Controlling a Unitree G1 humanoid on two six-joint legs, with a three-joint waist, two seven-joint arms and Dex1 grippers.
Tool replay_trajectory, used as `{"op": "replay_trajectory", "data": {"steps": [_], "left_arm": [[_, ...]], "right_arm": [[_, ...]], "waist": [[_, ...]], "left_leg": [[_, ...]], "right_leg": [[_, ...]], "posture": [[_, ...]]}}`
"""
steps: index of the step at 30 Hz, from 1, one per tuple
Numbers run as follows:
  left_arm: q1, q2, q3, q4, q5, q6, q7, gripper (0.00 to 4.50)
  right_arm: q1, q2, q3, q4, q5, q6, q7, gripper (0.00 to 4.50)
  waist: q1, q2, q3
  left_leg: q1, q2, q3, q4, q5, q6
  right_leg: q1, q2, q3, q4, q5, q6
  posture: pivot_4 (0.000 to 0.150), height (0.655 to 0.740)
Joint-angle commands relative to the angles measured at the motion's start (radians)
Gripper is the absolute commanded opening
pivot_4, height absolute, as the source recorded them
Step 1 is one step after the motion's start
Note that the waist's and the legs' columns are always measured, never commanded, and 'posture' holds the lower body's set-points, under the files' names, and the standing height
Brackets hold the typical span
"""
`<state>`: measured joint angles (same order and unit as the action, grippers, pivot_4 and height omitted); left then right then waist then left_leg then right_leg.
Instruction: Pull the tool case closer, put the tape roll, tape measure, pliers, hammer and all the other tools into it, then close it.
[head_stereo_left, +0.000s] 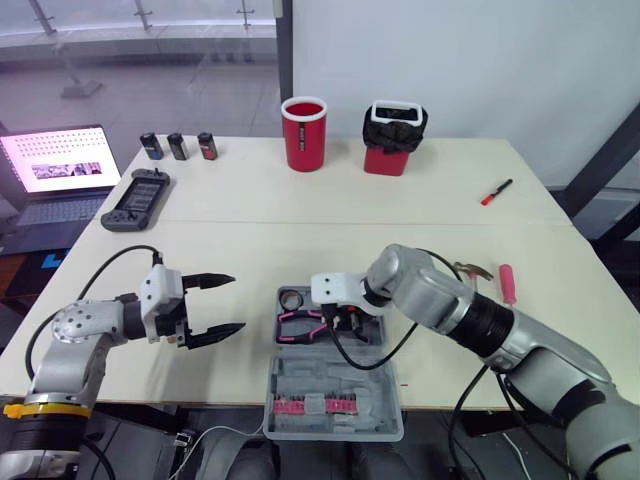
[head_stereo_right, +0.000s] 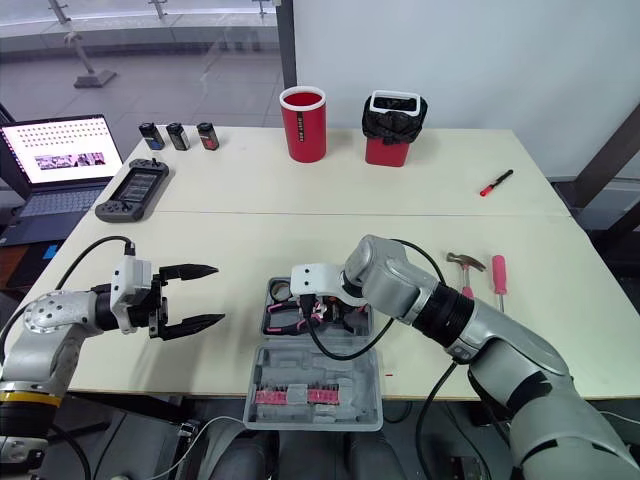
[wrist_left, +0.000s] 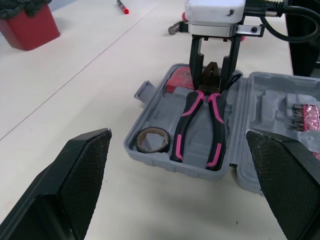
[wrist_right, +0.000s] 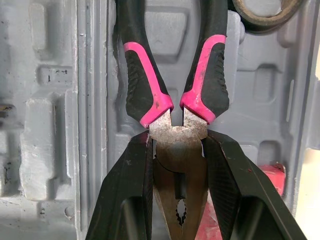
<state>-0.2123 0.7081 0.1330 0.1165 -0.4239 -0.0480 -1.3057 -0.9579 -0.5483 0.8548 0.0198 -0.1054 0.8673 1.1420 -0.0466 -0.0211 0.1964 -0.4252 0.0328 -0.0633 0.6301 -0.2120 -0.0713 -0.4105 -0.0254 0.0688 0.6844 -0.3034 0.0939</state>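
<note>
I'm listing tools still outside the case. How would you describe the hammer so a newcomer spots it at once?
On the pale table, find the open grey tool case at the near edge, then look toward the robot's right. Two tools lie there side by side: the hammer has a silver claw head, while the straight pink tool beside it has none.

No lettering legible, even on the laptop screen (head_stereo_left: 62, 160)

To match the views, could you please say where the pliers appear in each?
Left eye: pliers in open case, lower centre.
Right eye: pliers lower centre-left.
Left wrist: pliers centre, handles toward camera.
Right wrist: pliers centre, head nearest camera.
Landmark: tape roll beside the handles.
</note>
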Motion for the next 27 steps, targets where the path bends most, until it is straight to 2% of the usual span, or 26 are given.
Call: {"op": "replay_trajectory", "data": {"steps": [1, 4, 6, 8, 10, 15, 19, 22, 27], "left_arm": [[-0.017, 0.006, 0.001, -0.001, 0.001, -0.008, 0.004, 4.5], [-0.019, 0.006, 0.001, 0.001, 0.002, -0.008, 0.005, 4.5], [-0.021, 0.005, 0.0, 0.005, 0.003, -0.009, 0.006, 4.5], [-0.022, 0.005, 0.0, 0.008, 0.006, -0.011, 0.008, 4.5], [-0.022, 0.005, -0.001, 0.011, 0.008, -0.014, 0.009, 4.5], [-0.023, 0.007, -0.002, 0.017, 0.011, -0.019, 0.009, 4.5], [-0.029, 0.011, 0.003, 0.022, 0.012, -0.018, 0.009, 4.5], [-0.025, 0.013, 0.012, 0.017, 0.01, -0.014, 0.018, 4.5], [0.001, 0.008, 0.022, -0.016, 0.001, 0.004, 0.051, 4.5]], "right_arm": [[0.004, 0.012, -0.021, 0.003, -0.016, 0.01, -0.005, 1.01], [0.004, 0.015, -0.023, 0.006, -0.019, 0.008, -0.004, 1.01], [0.005, 0.016, -0.026, 0.014, -0.022, 0.003, -0.008, 2.06], [0.007, 0.018, -0.034, 0.016, -0.023, -0.003, -0.01, 2.8], [0.005, 0.025, -0.055, 0.014, -0.01, 0.005, -0.013, 3.76], [-0.006, 0.045, -0.146, -0.008, 0.017, 0.047, -0.042, 3.76], [0.032, 0.05, -0.257, -0.118, 0.065, 0.133, -0.081, 3.76], [0.111, 0.072, -0.329, -0.212, 0.073, 0.163, -0.173, 2.87], [0.331, 0.145, -0.385, -0.358, 0.035, 0.058, -0.387, 0.37]], "waist": [[0.0, 0.0, 0.0], [0.0, 0.0, 0.0], [0.0, 0.0, 0.0], [0.001, 0.0, 0.0], [0.001, 0.0, 0.0], [0.001, 0.0, 0.0], [0.002, 0.0, 0.0], [0.002, 0.0, 0.0], [0.002, 0.0, 0.0]], "left_leg": [[0.0, 0.0, 0.0, 0.0, 0.0, 0.0], [0.0, 0.0, 0.0, 0.0, 0.0, 0.0], [0.0, 0.0, 0.0, 0.0, 0.0, 0.0], [0.0, 0.0, 0.0, 0.0, 0.0, 0.0], [0.0, 0.0, 0.0, 0.0, 0.0, 0.0], [0.0, 0.0, 0.0, 0.0, 0.0, 0.0], [0.0, 0.0, 0.0, 0.0, 0.0, 0.0], [0.0, 0.0, 0.0, -0.001, 0.0, 0.0], [0.0, 0.0, -0.001, -0.001, 0.0, 0.0]], "right_leg": [[0.0, 0.0, 0.0, 0.0, 0.0, 0.0], [0.0, 0.0, 0.0, 0.0, 0.0, 0.0], [0.0, 0.0, 0.0, 0.0, 0.0, 0.0], [0.0, 0.0, 0.0, 0.0, 0.0, 0.0], [0.0, 0.0, 0.0, 0.0, 0.0, 0.0], [0.0, 0.0, 0.0, 0.0, 0.0, 0.0], [0.0, 0.0, 0.0, 0.0, 0.0, 0.0], [0.0, 0.0, 0.0, 0.0, 0.0, 0.0], [0.001, 0.0, 0.0, 0.0, 0.0, 0.0]], "posture": [[0.15, 0.7387], [0.15, 0.7387], [0.15, 0.7387], [0.15, 0.7387], [0.15, 0.7387], [0.15, 0.7387], [0.15, 0.7387], [0.15, 0.7387], [0.15, 0.7387]]}}
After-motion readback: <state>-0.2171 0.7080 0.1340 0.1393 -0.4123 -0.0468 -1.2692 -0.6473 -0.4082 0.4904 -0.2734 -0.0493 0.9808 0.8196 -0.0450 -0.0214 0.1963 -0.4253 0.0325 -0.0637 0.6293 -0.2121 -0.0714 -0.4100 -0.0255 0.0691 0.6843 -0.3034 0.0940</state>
